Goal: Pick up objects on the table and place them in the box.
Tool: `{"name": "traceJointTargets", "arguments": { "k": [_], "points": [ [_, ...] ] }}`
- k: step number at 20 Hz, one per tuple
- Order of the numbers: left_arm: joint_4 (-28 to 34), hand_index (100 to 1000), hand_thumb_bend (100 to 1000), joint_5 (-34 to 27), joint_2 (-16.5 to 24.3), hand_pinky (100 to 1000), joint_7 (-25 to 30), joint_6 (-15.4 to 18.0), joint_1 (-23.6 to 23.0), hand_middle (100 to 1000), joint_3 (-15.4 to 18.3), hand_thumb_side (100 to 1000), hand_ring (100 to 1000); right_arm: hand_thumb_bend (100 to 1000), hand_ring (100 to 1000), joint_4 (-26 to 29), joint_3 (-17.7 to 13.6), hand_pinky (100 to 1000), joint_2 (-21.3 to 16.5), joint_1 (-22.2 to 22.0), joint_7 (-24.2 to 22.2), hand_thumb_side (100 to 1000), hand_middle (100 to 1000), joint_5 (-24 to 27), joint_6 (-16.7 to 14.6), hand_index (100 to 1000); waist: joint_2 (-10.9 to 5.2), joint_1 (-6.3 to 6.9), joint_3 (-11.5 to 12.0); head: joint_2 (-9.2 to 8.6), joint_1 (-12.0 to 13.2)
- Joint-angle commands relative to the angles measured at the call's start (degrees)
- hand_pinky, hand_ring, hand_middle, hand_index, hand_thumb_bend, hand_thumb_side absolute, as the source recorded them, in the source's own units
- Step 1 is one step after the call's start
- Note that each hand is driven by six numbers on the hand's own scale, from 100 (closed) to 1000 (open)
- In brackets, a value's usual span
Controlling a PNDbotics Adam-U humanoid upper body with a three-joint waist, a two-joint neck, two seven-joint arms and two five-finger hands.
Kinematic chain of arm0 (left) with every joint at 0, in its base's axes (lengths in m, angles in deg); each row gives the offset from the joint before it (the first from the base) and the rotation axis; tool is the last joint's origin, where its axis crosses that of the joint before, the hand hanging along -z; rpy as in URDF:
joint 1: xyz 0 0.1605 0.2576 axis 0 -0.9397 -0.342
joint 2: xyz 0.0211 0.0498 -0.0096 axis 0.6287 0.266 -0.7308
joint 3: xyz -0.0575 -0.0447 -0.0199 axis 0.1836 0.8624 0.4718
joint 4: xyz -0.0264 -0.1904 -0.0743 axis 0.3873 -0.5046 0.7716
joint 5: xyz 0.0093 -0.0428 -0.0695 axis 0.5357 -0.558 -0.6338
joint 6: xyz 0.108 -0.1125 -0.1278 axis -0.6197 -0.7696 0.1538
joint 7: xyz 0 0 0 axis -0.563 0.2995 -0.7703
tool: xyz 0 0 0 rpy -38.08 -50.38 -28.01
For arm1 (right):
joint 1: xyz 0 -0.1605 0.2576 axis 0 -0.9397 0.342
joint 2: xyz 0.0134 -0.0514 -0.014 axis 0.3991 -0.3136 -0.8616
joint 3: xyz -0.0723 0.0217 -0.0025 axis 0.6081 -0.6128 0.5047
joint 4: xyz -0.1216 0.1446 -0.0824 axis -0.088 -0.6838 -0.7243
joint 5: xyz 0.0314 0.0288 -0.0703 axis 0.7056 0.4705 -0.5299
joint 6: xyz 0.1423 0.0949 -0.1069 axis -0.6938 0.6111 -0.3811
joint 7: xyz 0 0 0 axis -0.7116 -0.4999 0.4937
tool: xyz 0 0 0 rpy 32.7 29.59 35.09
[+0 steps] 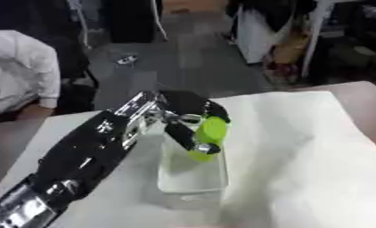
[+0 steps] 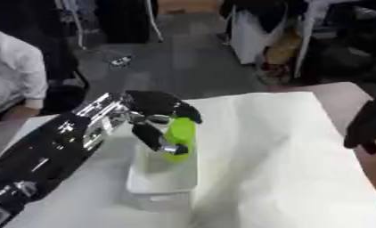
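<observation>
One lime-green object (image 1: 209, 136), pinched by the left hand (image 1: 183, 116), hangs over one clear box (image 1: 193, 178) at centre frame. Right hand (image 2: 370, 124) at right edge; fingers indistinct. White tabletop (image 1: 300, 151) open rightward.

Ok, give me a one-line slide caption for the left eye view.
Left hand, fingers curled round a lime-green object, holds it over the clear box on the white-covered table.

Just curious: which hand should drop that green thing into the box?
Left. The left hand already holds the green object right over the box; the right hand hangs off at the table's edge.
</observation>
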Motion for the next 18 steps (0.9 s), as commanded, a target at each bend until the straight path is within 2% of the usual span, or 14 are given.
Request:
{"name": "traceJointTargets", "arguments": {
  "k": [1, 4, 5, 6, 7, 8, 9, 11, 12, 13, 15, 16, 17, 18],
  "points": [
    [1.6, 1000, 366, -1.8, 1.2, 1000, -0.6, -0.5, 0.1, 1000, 1.2, 1000, 1000, 100, 368, 0.6, -0.4, 102, -0.6, 0.9, -0.1, 806, 477, 0.1, 0.0, 592, -0.71, -0.2, 0.1, -0.87, -0.3],
    [3.0, 1000, 444, -4.1, 2.0, 1000, -0.8, -1.8, -1.4, 1000, 1.6, 1000, 1000, 100, 368, 0.6, -0.4, 101, -0.7, 0.7, 0.0, 807, 477, 0.0, 0.0, 592, -0.72, -0.21, 0.4, -0.93, -0.6],
    [3.3, 1000, 431, -4.8, 2.2, 1000, -0.6, -2.2, -1.7, 1000, 1.6, 1000, 1000, 100, 368, 0.6, -0.4, 101, -0.8, 0.7, 0.0, 807, 477, -0.1, 0.0, 592, -0.73, -0.22, 0.5, -0.9, -0.7],
    [3.4, 1000, 618, -5.3, 2.4, 1000, 0.2, -2.5, -2.0, 1000, 1.5, 1000, 1000, 100, 368, 0.6, -0.4, 101, -0.8, 0.6, 0.0, 807, 477, -0.1, 0.0, 592, -0.72, -0.26, 0.5, -0.95, -0.8],
    [3.4, 1000, 597, -5.9, 2.3, 1000, 1.0, -2.8, -2.1, 1000, 1.6, 1000, 1000, 100, 368, 0.6, -0.4, 101, -0.9, 0.6, -0.1, 803, 477, -0.2, -0.1, 592, -0.72, -0.31, 0.6, -1.0, -0.9],
    [3.6, 1000, 510, -6.8, 2.1, 1000, 1.4, -2.8, -2.3, 1000, 1.8, 1000, 1000, 100, 368, 0.6, -0.4, 100, -0.9, 0.5, -0.1, 808, 477, -0.2, -0.1, 592, -0.69, -0.37, 0.7, -1.09, -0.9],
    [3.7, 1000, 513, -8.0, 1.9, 1000, 1.7, -2.8, -2.5, 1000, 2.1, 1000, 1000, 100, 368, 0.6, -0.4, 101, -0.9, 0.5, -0.1, 808, 477, -0.3, -0.1, 592, -0.67, -0.42, 0.7, -1.17, -1.0],
    [3.2, 1000, 398, -12.6, 0.8, 1000, 1.7, -3.2, -3.5, 1000, 3.0, 1000, 1000, 100, 368, 0.6, -0.4, 100, -0.9, 0.5, 0.0, 808, 477, -0.4, -0.2, 592, -0.57, -0.53, 0.7, -1.31, -1.0],
    [3.2, 1000, 287, -15.1, 0.4, 1000, 1.7, -3.7, -3.9, 1000, 3.3, 1000, 1000, 100, 368, 0.6, -0.4, 100, -0.8, 0.5, 0.0, 808, 477, -0.4, -0.2, 592, -0.53, -0.57, 0.7, -1.37, -1.0],
    [3.6, 1000, 298, -17.7, 0.3, 1000, 1.4, -4.2, -4.2, 1000, 3.6, 1000, 1000, 100, 368, 0.6, -0.4, 100, -0.8, 0.5, 0.0, 808, 477, -0.4, -0.2, 592, -0.51, -0.57, 0.7, -1.41, -1.0],
    [5.9, 1000, 250, -24.2, 0.3, 1000, -2.9, -4.6, -5.3, 1000, 4.4, 1000, 1000, 100, 368, 0.6, -0.5, 101, -0.8, 0.6, 0.2, 807, 477, -0.5, -0.2, 592, -0.48, -0.51, 0.7, -1.65, -1.1],
    [7.3, 1000, 249, -27.6, 0.4, 903, -5.9, -4.8, -6.2, 1000, 4.7, 1000, 987, 100, 369, 0.6, -0.6, 102, -0.8, 0.6, 0.3, 804, 476, -0.5, -0.2, 591, -0.43, -0.5, 0.8, -1.87, -1.5],
    [9.8, 1000, 251, -32.7, 0.6, 1000, -10.4, -4.9, -7.8, 1000, 5.4, 1000, 1000, 100, 368, 0.6, -0.7, 101, -0.7, 0.7, 0.5, 807, 477, -0.5, -0.2, 592, -0.37, -0.46, 0.8, -2.13, -2.1],
    [12.8, 935, 242, -37.6, 0.6, 717, -14.7, -5.1, -9.9, 886, 6.2, 1000, 831, 100, 368, 0.6, -0.9, 106, -0.7, 0.7, 0.8, 794, 472, -0.5, -0.2, 587, -0.25, -0.49, 0.9, -2.46, -3.3]
  ]
}}
